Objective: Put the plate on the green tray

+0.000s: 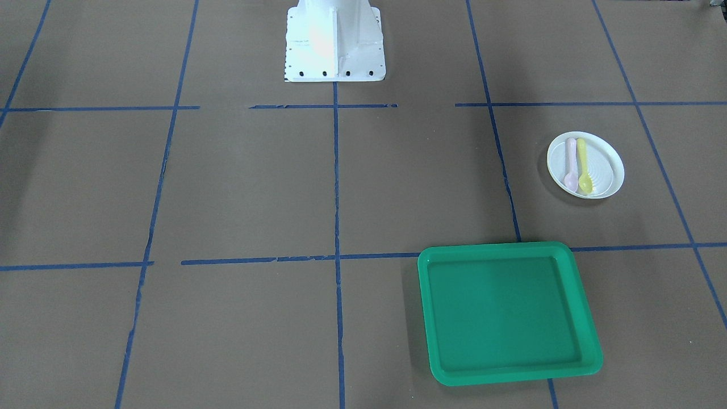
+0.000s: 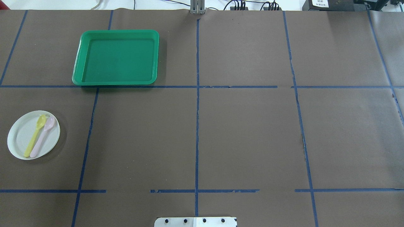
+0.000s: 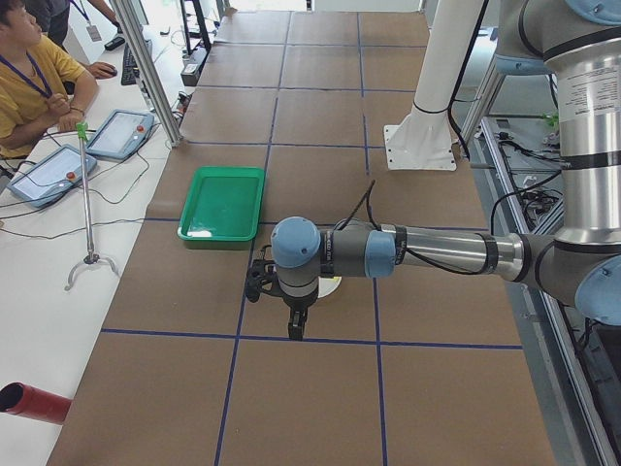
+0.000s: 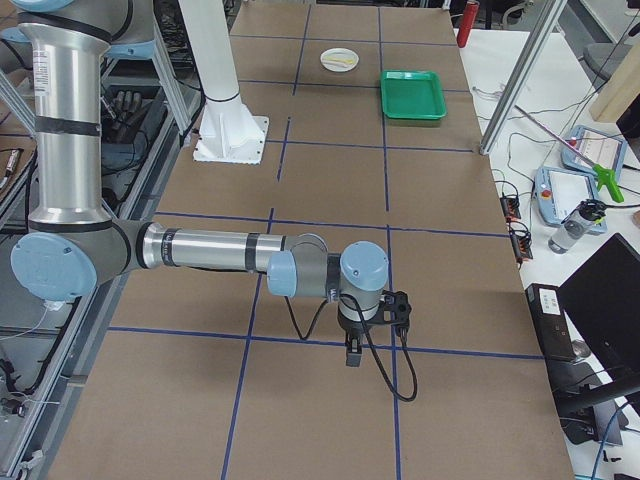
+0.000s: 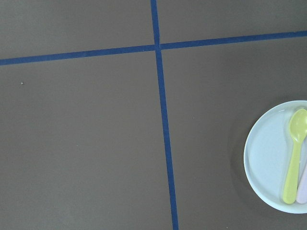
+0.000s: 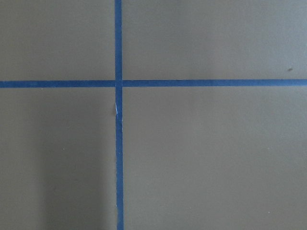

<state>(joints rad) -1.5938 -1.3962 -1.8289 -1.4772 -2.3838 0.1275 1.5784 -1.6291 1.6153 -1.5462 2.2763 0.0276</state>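
**Plate sits off the tray, near my left tool**

My left tool (image 3: 295,328) hangs over the bench (image 2: 246,135), pointing down above a blue tape line (image 5: 160,120). It shows only from the side, so I cannot tell whether its fingers stand apart or together. The plate (image 2: 19,138) lies flat on the bench near this tool. It is off to one side rather than beneath it, and sits at the right edge of my left wrist view. Two spoons lie on the plate side by side, a yellow spoon (image 2: 34,137) and a pink spoon (image 2: 42,138). The green tray (image 2: 116,31) rests on the bench farther out from the tool than the plate does, and is apart from the plate. My right tool (image 4: 352,355) hangs over the opposite end of the bench, well apart from both plate and tray. It points down above a crossing of tape lines. I cannot tell whether this tool is apart or together either.
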